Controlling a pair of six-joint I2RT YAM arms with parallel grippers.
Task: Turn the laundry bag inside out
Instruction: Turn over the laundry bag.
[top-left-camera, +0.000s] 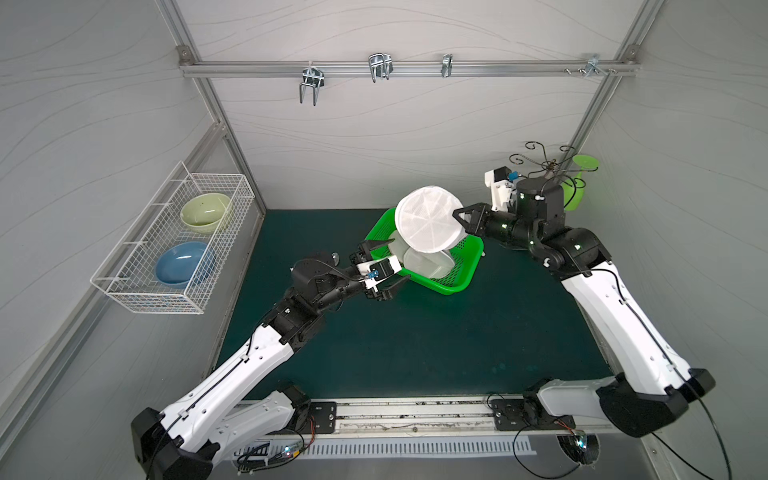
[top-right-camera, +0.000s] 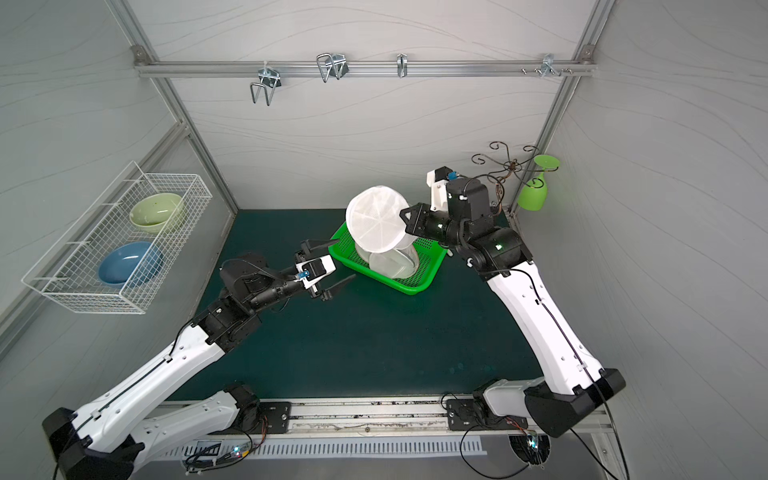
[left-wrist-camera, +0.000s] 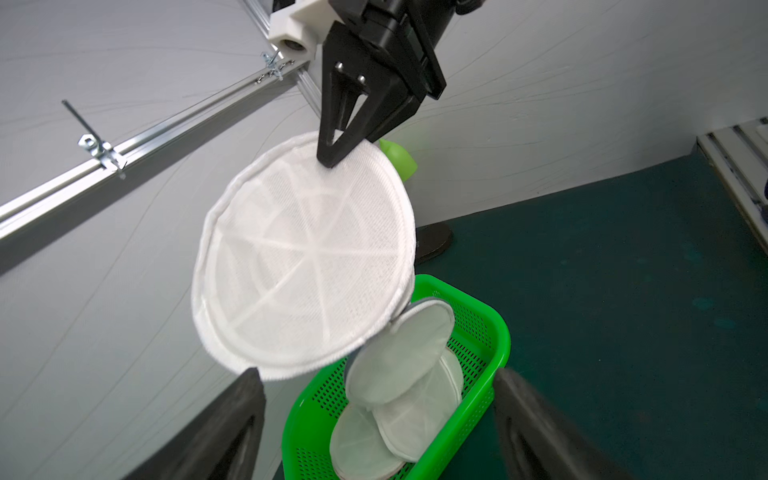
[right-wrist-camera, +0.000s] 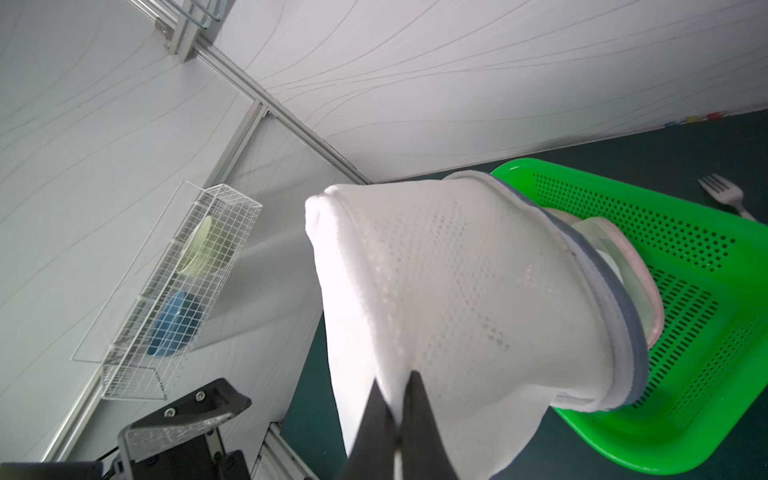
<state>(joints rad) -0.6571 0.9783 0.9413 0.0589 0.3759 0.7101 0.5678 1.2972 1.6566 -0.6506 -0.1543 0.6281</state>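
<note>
The laundry bag (top-left-camera: 428, 218) (top-right-camera: 376, 218) is a round white mesh bag hanging tilted over the green basket (top-left-camera: 457, 286) (top-right-camera: 415, 286). My right gripper (top-left-camera: 457, 216) (top-right-camera: 403, 214) is shut on the bag's upper edge, and the right wrist view shows mesh fabric (right-wrist-camera: 457, 291) pinched between its tips (right-wrist-camera: 395, 382). The bag's grey-trimmed lower end (right-wrist-camera: 615, 291) reaches into the basket (right-wrist-camera: 706, 415). My left gripper (top-left-camera: 397, 262) (top-right-camera: 347, 258) (left-wrist-camera: 378, 372) stands open beside the basket's left end, below the bag (left-wrist-camera: 303, 257), touching nothing.
Other pale mesh bags (left-wrist-camera: 399, 374) lie in the basket (left-wrist-camera: 498, 332). A wire rack (top-left-camera: 174, 249) on the left wall holds a green and a blue bowl. A green glass (top-left-camera: 579, 187) hangs on a metal stand at the back right. A fork (right-wrist-camera: 725, 195) lies behind the basket.
</note>
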